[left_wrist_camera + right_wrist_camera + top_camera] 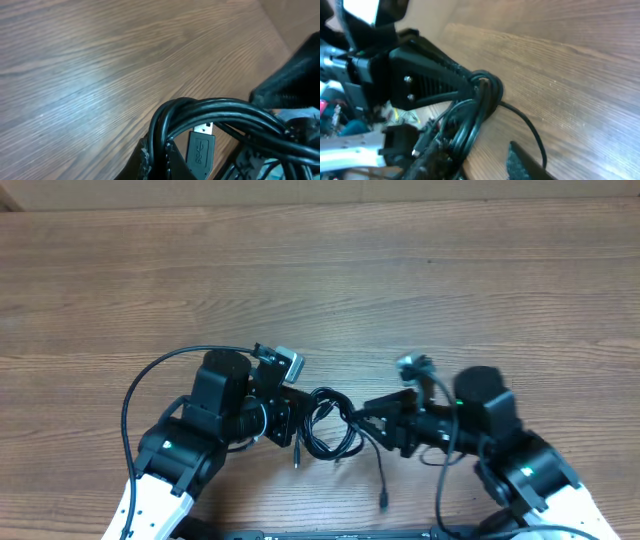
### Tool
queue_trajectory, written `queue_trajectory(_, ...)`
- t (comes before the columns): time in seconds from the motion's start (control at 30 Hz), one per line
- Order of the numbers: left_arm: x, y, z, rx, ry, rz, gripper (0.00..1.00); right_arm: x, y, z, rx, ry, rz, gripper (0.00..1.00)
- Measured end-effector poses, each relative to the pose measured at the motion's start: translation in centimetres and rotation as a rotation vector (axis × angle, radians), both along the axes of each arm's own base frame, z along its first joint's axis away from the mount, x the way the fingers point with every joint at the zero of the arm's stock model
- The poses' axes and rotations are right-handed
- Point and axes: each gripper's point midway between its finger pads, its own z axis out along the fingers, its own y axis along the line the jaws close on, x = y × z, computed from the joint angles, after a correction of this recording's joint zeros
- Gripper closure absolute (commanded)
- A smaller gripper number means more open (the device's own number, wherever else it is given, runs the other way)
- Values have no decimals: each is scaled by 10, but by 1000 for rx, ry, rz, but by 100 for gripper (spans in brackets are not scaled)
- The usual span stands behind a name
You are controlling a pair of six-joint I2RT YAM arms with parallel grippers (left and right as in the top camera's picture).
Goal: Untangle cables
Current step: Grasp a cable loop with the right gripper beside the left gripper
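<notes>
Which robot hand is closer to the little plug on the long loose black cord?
Right. The right hand sits just up the table from the loose plug end of the thin black cord. The left hand is farther off, across the tangled black cable bundle, clamped on it.

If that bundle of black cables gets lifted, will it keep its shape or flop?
Likely floppy: the cables loop loosely, one strand trailing over the table. Probably light, being thin. Overlapping loops may snag.

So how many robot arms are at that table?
2. The left arm is left of the tangled cables, the right arm right of them; none seem hidden.
</notes>
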Motion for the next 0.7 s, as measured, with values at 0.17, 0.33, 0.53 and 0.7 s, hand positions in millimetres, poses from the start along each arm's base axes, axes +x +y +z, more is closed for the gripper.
queue_trajectory(0.17,5,10,-20,83,42,49,96,0,20,5,18,-45,28,73)
queue_trajectory(0.33,18,20,-33,150,50,116,96,-9,24,-7,-9,18,45,63)
queue_trajectory(0.53,29,30,-36,193,28,180,96,-10,23,-23,-51,78,36,53)
queue_trajectory(0.7,28,29,-36,188,35,187,96,-3,20,-25,-66,63,1,48)
